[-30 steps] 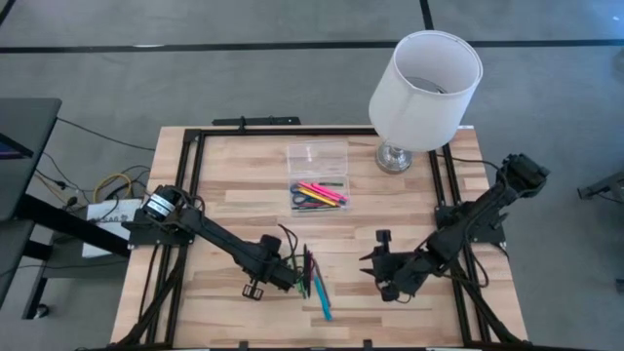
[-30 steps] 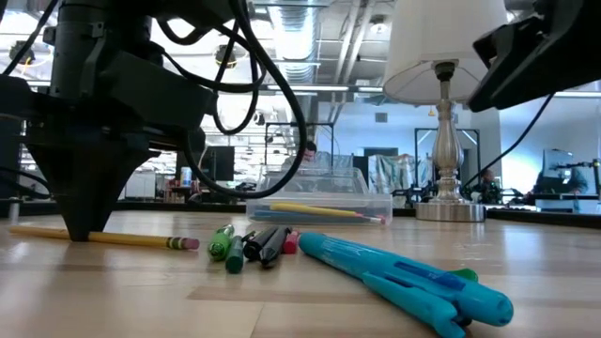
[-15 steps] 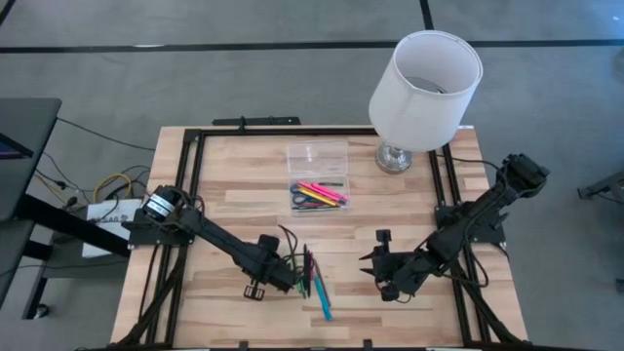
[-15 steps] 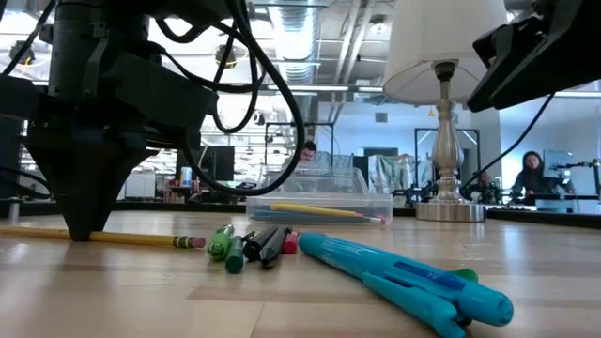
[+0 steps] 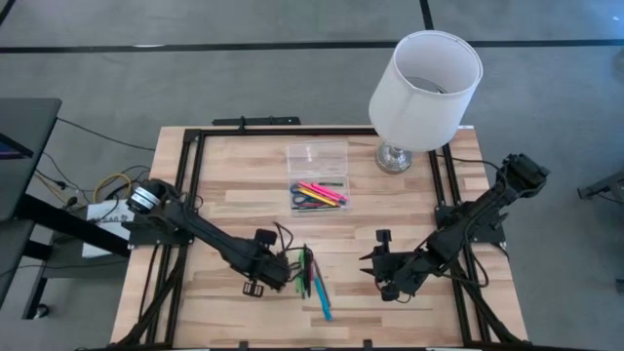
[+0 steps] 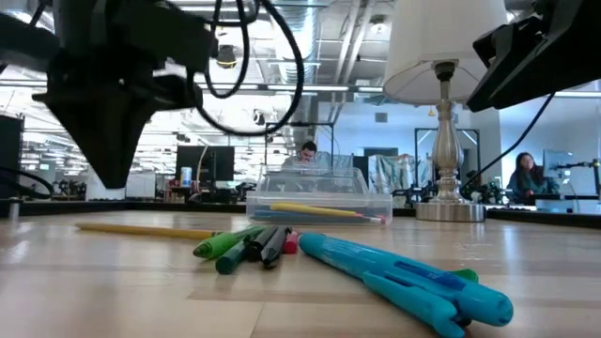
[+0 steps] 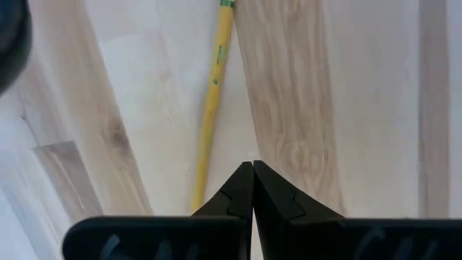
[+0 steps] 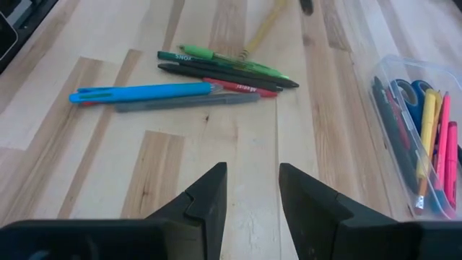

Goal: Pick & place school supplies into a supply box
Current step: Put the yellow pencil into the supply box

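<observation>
Bench (image 5: 234, 195): layout unchanged, apart from what is noted below.

Left gripper (image 6: 111, 178): a second ago I had it planted on the bench at the yellow pencil (image 6: 141, 229); it had since risen clear of the wood. Jaws were pressed fully together with nothing between them. The wrist view showed the pencil flat on the boards, running away from just beside the closed tips, not gripped. It had slid a little, and the green marker (image 6: 223, 244) next to it had swung round. Judgement: the pinch missed and nudged the pencil, so that pick had to be repeated.

Right gripper (image 5: 375, 268): waiting low over the near right of the bench, jaws partly open, holding nothing, touching nothing.

Supply box (image 6: 272, 212): mid-bench, nearer the far edge, open, already holding pink markers, a yellow pencil and the blue-handled scissors.

Loose pens (image 8: 216, 72): green, black, red, grey and blue, bunched between my two grippers, well apart from the box and not yet placed.

Task roughly half done, by my estimate.
</observation>
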Controlling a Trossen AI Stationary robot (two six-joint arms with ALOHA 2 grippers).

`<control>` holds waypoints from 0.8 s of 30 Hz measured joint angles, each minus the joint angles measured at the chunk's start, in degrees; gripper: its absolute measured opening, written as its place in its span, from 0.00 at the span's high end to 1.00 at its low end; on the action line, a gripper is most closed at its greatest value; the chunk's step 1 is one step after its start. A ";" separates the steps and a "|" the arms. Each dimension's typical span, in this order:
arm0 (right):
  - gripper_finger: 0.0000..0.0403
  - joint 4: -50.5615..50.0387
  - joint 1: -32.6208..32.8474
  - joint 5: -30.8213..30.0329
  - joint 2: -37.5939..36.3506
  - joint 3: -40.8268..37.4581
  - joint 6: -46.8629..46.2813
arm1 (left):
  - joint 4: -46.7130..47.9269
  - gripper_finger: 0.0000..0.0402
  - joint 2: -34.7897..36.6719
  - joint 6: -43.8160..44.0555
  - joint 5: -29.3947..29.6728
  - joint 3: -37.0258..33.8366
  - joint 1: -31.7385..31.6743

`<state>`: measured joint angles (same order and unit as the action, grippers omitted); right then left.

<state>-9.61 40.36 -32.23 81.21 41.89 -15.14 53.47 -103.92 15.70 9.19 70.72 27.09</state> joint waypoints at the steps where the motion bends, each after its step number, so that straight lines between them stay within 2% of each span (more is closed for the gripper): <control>1: 0.70 0.00 0.00 0.00 0.00 0.00 0.00 | 0.00 0.99 0.18 0.02 0.05 0.00 0.00; 3: 0.70 0.00 0.00 0.00 0.00 0.00 0.00 | 0.02 0.99 0.22 0.17 0.34 0.00 0.00; 7: 0.70 0.01 0.00 0.02 0.00 0.00 0.00 | -0.54 1.00 0.24 -0.25 6.20 -0.01 -0.37; 12: 0.70 0.00 0.00 0.18 0.00 0.00 -0.50 | -6.26 0.99 0.33 -7.09 4.32 -1.14 -2.35; 21: 0.70 -0.03 0.00 0.28 0.00 0.00 -0.50 | -16.09 0.78 0.35 -14.18 3.07 -5.07 -5.47; 24: 0.70 -0.07 0.00 0.28 0.00 0.00 -0.48 | -20.27 0.71 0.37 -15.46 0.19 -6.57 -6.66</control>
<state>-9.67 40.36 -31.94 81.21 41.89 -15.62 33.20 -103.55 0.24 9.38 64.15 20.44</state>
